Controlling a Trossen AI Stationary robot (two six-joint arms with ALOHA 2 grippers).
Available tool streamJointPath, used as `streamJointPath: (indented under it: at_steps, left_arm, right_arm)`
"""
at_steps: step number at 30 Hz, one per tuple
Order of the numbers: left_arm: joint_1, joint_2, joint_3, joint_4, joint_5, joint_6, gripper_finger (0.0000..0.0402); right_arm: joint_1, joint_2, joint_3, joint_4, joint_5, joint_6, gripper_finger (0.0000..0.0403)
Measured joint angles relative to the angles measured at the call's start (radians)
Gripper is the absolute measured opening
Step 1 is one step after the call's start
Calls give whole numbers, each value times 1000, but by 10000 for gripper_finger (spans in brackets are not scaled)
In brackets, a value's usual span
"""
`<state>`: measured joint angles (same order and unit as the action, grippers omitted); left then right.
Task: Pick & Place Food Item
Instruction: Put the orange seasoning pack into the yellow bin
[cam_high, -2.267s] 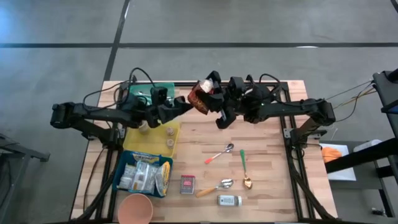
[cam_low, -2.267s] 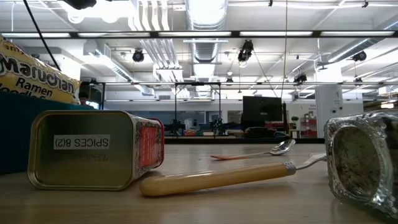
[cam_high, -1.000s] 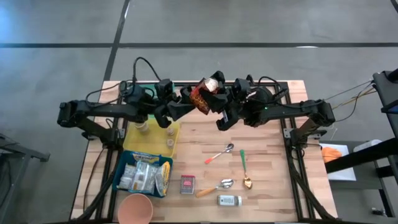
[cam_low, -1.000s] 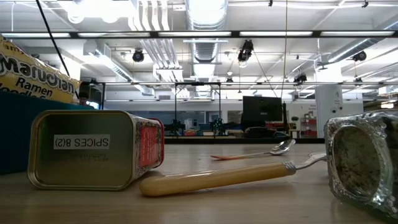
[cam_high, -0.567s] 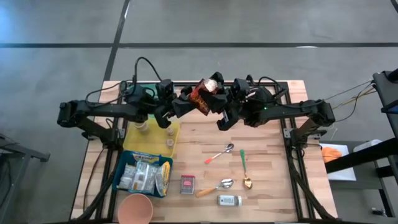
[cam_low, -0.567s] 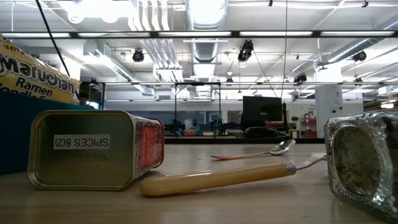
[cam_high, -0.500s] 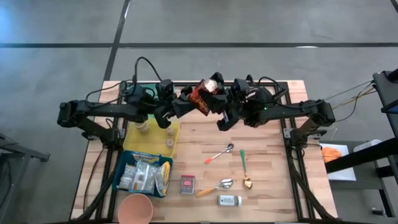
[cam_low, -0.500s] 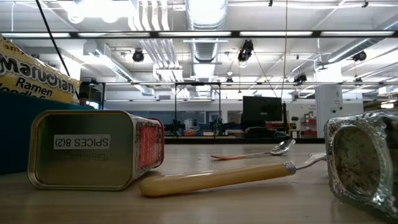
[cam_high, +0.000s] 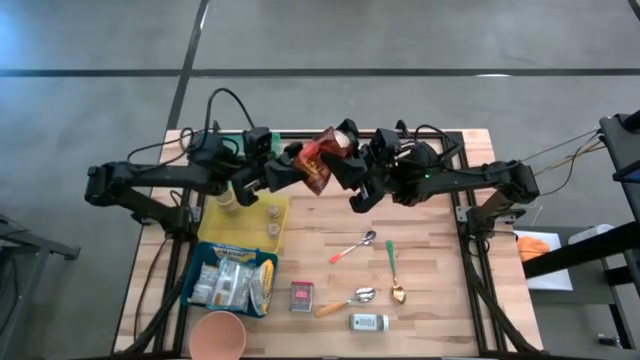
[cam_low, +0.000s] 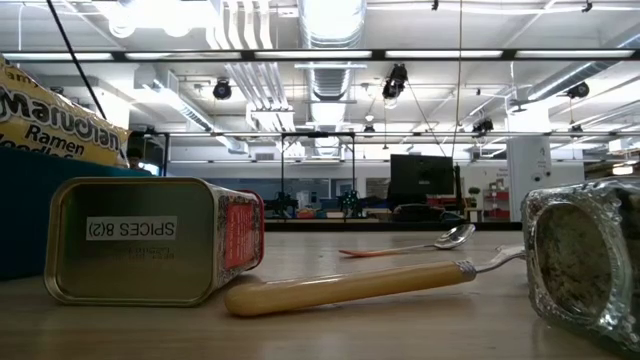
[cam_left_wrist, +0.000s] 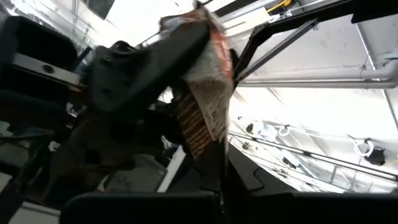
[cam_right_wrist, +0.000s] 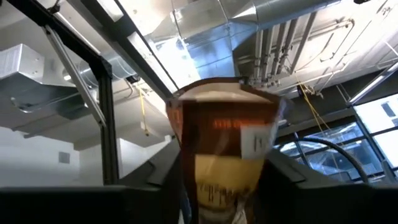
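Observation:
A red-brown snack bag (cam_high: 318, 162) hangs in the air over the table's far middle, between my two grippers. My left gripper (cam_high: 294, 172) comes from the left and is shut on the bag (cam_left_wrist: 202, 93). My right gripper (cam_high: 343, 168) comes from the right and points upward. It is open, with one finger on either side of the bag's other end (cam_right_wrist: 227, 155). Neither arm nor the bag shows in the low view. My left gripper pinches the bag's left end (cam_left_wrist: 210, 163) between its two fingers, coming from the table's left and slanting upward. The bag stands up beyond the fingertips, lifted clear of the table. My right gripper's fingers (cam_right_wrist: 163, 177) flank the bag; whether they touch it I cannot tell.
A yellow tray (cam_high: 280, 213) with small jars and a blue box of ramen packs (cam_high: 232, 282) lie at the left. A pink cup (cam_high: 218, 336), a spice tin (cam_high: 302, 296), a glass jar (cam_high: 369, 322) and three spoons (cam_high: 352, 246) lie on the near half.
My left gripper has taken hold of the bag's left end and drawn back a little toward the table's left. The bag has shifted left with it and turned slightly. My right arm has kept its place.

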<state>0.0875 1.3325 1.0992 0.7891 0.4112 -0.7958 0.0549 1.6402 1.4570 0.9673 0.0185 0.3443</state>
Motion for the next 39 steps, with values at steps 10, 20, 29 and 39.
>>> streamJointPath:
  at_steps: [10, 20, 29, 39]
  left_arm:
    - [0, -181, 0, -351, 45, -25, 0]
    - [14, -424, 2, -862, -51, -25, 0]
    - [15, -554, 2, -1279, -113, -48, 0]
    - [14, -563, 2, -1609, -114, -45, 0]
  right_arm:
    - [-1, -5, 0, -51, 11, 0, 233]
    - [-3, -28, 0, -302, 170, 27, 242]
    - [-2, -37, -1, -450, 217, 57, 242]
    - [0, -37, 0, -596, 216, 115, 242]
